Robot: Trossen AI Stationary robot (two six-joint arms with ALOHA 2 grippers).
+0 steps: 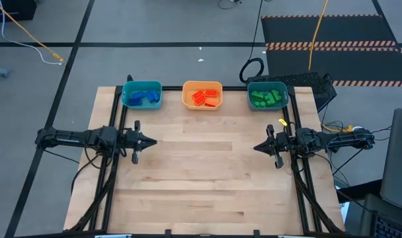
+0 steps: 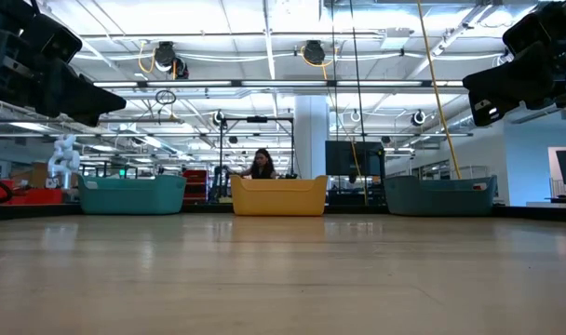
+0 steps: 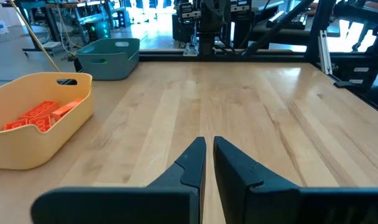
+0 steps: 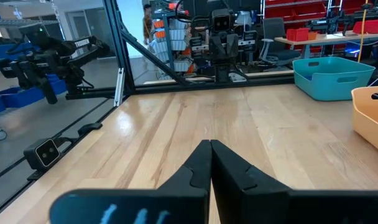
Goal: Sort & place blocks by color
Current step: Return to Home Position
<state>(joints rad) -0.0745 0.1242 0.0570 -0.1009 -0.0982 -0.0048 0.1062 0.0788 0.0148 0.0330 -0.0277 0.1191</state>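
The left dark six-joint arm (image 1: 75,138) stretches level, left two-finger claw (image 1: 152,141) nearly pinched together. The right dark six-joint arm (image 1: 336,140) mirrors it, right two-finger claw (image 1: 256,147) pressed tight, tips facing, well apart.

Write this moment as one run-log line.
blue blocks: in left tray | orange blocks: in middle tray | green blocks: in right tray | left gripper: shut, empty, left side | right gripper: shut, empty, right side
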